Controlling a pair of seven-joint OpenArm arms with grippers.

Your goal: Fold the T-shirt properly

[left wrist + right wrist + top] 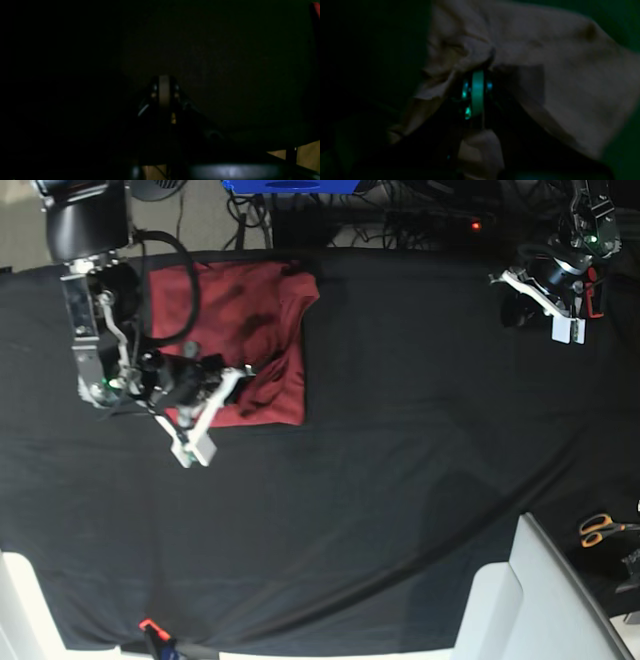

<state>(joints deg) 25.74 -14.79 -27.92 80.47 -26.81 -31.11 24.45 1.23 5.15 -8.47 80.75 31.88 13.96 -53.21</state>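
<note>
Base looks straight down; wrist views close, seemingly downward.

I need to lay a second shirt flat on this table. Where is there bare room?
The black tablecloth lies bare between the T-shirt and the left hand, and forward of both. The far corner around the right hand and T-shirt is crowded; scissors sit at the opposite edge.

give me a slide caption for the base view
Right gripper pinches the partly folded red T-shirt on the black tablecloth; left gripper idles far off.
</note>
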